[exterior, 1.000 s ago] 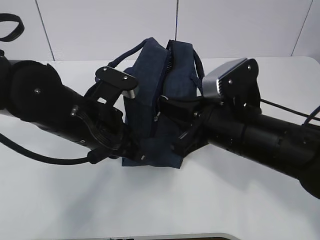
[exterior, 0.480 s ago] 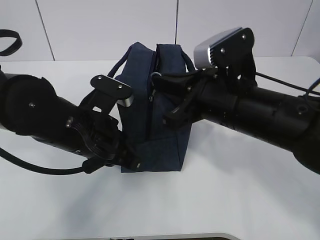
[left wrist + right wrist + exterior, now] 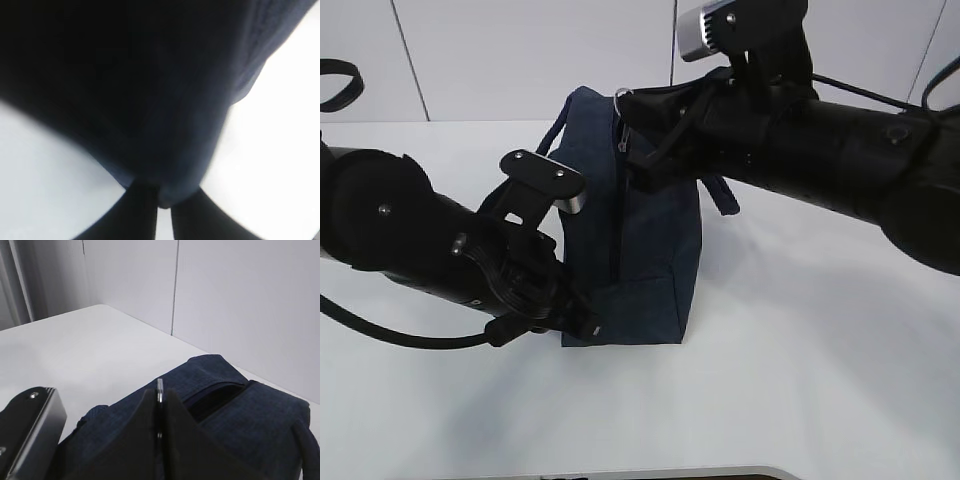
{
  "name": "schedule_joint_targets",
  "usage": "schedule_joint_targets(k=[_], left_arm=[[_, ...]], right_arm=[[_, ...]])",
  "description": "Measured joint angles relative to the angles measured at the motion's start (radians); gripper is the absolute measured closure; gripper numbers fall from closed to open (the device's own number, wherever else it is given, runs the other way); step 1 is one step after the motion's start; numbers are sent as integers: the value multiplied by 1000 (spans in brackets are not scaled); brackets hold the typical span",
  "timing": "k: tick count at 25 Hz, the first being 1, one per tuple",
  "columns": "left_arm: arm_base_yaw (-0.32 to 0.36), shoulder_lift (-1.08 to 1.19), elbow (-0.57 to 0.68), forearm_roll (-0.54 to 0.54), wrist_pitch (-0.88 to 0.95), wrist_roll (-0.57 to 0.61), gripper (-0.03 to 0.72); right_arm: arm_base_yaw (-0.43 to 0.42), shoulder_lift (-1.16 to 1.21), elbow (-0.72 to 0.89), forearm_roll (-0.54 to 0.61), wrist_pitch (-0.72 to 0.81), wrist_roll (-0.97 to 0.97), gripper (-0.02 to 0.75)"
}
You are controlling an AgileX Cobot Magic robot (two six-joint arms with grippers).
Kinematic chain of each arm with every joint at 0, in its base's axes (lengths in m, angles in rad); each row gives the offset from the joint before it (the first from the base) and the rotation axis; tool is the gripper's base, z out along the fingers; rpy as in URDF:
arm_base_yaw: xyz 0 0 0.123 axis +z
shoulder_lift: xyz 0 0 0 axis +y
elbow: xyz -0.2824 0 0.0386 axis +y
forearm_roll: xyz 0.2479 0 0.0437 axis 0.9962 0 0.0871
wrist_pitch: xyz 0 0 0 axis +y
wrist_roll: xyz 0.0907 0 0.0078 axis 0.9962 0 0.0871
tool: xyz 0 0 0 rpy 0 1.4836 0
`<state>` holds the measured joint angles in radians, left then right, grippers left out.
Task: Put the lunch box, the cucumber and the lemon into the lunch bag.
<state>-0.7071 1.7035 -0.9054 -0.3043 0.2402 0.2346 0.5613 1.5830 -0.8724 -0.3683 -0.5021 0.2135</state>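
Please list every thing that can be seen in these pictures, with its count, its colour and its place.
Dark navy fabric lunch bag: one, navy, upright at the table's middle.
Metal ring zip pull: one, silver, at the bag's top, between the right gripper's fingers.
White table: one, white, under everything.
Pale wall panels: several, light grey, behind the table.
Left gripper: one, black, shut on the bag's lower corner.
Right gripper: one, black, shut on the ring pull.

Up close, the lunch bag (image 3: pixel 150 100) is a dark blur in the left wrist view; its contents are hidden, and the right arm covers its 1 o'clock corner.
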Motion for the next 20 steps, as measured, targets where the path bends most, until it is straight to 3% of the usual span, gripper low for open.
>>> schedule_joint_targets(k=[10, 20], left_arm=[[0, 0, 0, -2, -2, 0, 679], [0, -2, 0, -2, -11, 0, 679]], right_arm=[[-17, 0, -27, 130, 32, -4, 732], [-28, 91, -209, 167, 161, -4, 732]])
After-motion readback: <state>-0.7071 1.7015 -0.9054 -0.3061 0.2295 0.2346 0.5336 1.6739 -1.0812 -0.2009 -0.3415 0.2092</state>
